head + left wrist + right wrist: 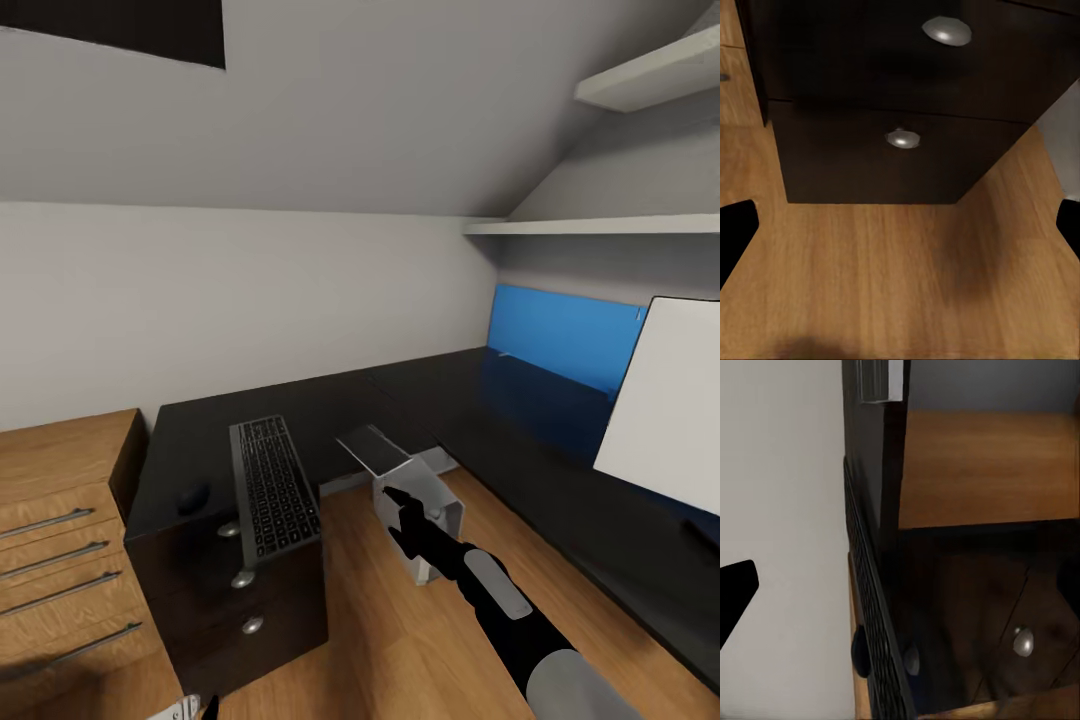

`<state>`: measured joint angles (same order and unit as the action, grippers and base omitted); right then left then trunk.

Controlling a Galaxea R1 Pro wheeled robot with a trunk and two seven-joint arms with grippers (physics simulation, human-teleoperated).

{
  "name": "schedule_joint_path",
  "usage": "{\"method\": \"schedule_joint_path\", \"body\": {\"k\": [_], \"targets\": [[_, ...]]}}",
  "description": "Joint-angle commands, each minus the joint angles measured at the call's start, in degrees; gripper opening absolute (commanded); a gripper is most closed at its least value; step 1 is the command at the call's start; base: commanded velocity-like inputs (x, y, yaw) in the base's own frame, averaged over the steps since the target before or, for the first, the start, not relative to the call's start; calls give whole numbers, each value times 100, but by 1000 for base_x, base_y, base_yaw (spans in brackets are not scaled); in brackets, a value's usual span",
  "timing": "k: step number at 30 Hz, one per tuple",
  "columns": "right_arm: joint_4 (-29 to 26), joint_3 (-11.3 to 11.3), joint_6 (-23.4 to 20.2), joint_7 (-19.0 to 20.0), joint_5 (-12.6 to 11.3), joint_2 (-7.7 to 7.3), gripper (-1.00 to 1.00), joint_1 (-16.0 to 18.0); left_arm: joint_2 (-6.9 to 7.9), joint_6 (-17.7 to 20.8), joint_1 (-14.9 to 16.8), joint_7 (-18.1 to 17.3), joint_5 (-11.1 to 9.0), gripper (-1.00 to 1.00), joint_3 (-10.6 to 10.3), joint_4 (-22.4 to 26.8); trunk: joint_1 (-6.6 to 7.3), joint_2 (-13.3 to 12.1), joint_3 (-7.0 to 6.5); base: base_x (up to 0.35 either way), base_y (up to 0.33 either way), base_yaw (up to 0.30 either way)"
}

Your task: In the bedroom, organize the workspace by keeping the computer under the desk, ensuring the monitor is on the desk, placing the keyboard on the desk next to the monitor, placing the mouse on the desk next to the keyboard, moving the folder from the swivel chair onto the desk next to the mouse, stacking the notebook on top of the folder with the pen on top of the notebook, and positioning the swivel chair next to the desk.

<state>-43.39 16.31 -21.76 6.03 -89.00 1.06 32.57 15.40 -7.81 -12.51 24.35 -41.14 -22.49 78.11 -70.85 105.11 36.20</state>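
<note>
The dark keyboard (pixel 272 490) lies on the left wing of the black L-shaped desk (pixel 330 400), with the small black mouse (pixel 192 497) just to its left. On the desk's right wing leans the white-screened monitor (pixel 665 400). A grey computer tower (pixel 420 500) stands on the wood floor in the desk's inner corner. My right gripper (pixel 398 500) hovers open in front of the tower, right of the keyboard (pixel 870 607). My left gripper (pixel 900 225) is open, low over the floor before the desk's drawers (pixel 902 138). Folder, notebook, pen and swivel chair are out of view.
A light wooden dresser (pixel 60 540) with bar handles stands against the desk's left end. A blue panel (pixel 560 335) backs the right wing. White shelves (pixel 600 225) hang above it under a sloped ceiling. Wood floor (pixel 380 640) runs between the desk wings.
</note>
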Motion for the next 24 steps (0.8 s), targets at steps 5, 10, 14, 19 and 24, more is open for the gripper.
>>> {"method": "schedule_joint_path", "body": {"k": [5, 10, 14, 19, 24], "targets": [[13, 10, 179, 11, 2, 0, 100, 4, 0, -45, 3, 21, -54, 100, -33, -88, 4, 3, 4, -332, -99, 0], [52, 53, 766, 2, 22, 23, 100, 4, 1, -51, 3, 25, -63, 100, -25, -111, 4, 3, 4, -187, -81, 0], [383, 169, 1610, -1, 128, 213, 100, 4, 5, -60, 3, 31, -68, 100, -16, -120, 4, 3, 4, -40, -18, 0], [1335, 849, 3290, 3, 1680, 415, 100, 2, -1, -49, 3, 40, -29, 100, -33, -137, 114, -198, -86, -8, -3, 0], [2680, 981, 4484, -17, 3302, 723, 100, 1, -11, -41, 3, 43, -31, 100, -49, -263, 223, -398, -175, 0, 0, 0]]}}
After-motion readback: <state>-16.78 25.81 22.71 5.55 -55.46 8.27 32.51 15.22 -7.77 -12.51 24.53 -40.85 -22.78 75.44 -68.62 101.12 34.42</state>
